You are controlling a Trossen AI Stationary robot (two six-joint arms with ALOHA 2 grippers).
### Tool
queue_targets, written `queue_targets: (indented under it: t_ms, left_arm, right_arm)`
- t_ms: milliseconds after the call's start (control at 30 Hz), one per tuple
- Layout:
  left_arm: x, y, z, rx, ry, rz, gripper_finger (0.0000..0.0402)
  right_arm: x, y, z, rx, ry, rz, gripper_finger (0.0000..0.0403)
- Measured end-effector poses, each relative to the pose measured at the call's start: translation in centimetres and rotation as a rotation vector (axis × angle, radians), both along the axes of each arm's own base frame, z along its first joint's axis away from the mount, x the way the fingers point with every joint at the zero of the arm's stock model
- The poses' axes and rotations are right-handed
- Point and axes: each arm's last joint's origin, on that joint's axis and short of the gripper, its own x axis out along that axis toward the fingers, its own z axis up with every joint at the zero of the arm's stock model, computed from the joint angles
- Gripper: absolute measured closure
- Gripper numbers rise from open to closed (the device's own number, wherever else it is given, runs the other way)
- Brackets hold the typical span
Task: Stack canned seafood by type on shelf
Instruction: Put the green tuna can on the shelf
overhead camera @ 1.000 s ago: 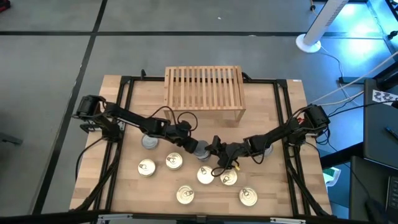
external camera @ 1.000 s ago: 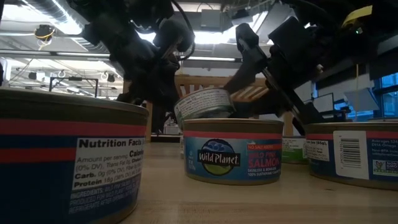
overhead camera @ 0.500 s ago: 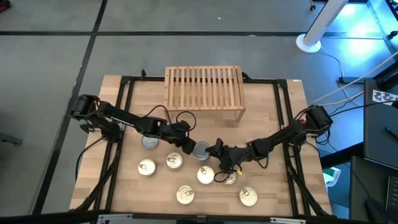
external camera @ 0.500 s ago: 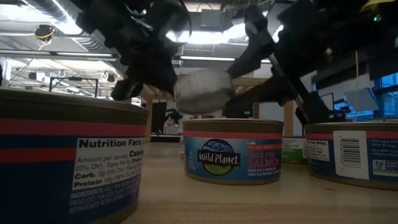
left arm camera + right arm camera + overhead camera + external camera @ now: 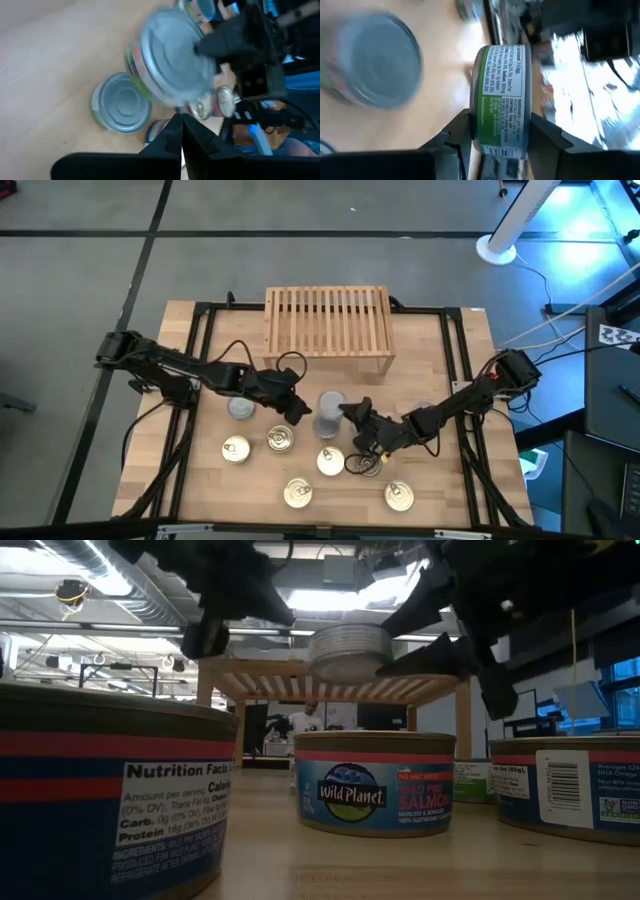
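R gripper [image 5: 352,414] is clamped on a green-label can [image 5: 500,97] by its top and bottom, held above the bench mid-area, flat faces up/down in low view. L gripper [image 5: 300,411], fingers together, empty, just beside it. Shelf [image 5: 328,322] at back edge, slat top bare. Silver-lid can [image 5: 240,408] sits near L arm; gold-lid cans [image 5: 235,449] toward front edge, upright. One gold can partly hidden under R arm. Held can blurred in L wrist view.

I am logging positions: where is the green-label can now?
The green-label can is clamped in the right gripper, lifted above the table's middle in the high view, just in front of the shelf, beside the left gripper.
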Motion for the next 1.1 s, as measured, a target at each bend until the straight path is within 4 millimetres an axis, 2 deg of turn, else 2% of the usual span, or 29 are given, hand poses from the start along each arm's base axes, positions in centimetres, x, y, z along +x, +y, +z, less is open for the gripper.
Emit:
queue_targets:
  t_ms: [100,267,500,700,833,967,1100]
  left_arm:
    - [-0.2,0.0,0.6,0.007,-0.027,-0.007,0.04]
    - [-0.5,0.1,1.5,0.025,-0.087,-0.021,0.04]
    - [0.1,0.1,3.3,0.137,-0.286,-0.081,0.04]
    - [0.6,0.7,5.3,0.319,-0.505,-0.091,0.04]
    - [0.8,1.7,6.7,0.501,-0.631,-0.002,0.04]
    - [0.7,3.6,7.8,0.701,-0.695,0.109,0.04]
    - [1.0,5.7,8.1,0.759,-0.692,0.182,0.04]
  right_arm:
    - [-0.1,0.0,1.0,-0.01,-0.043,-0.063,0.0265]
    - [-0.6,0.2,4.2,0.034,-0.137,-0.07,0.0265]
    - [-2.8,-2.2,9.3,0.084,-0.248,-0.122,0.0265]
    - [-4.6,-6.5,11.7,0.08,-0.197,-0.127,0.0265]
    - [-5.3,-10.0,12.5,0.072,-0.166,-0.156,0.0265]
    - [-5.6,-13.7,12.9,0.045,-0.142,-0.199,0.0265]
    - [-5.8,-17.0,12.7,0.084,-0.126,-0.168,0.0265]
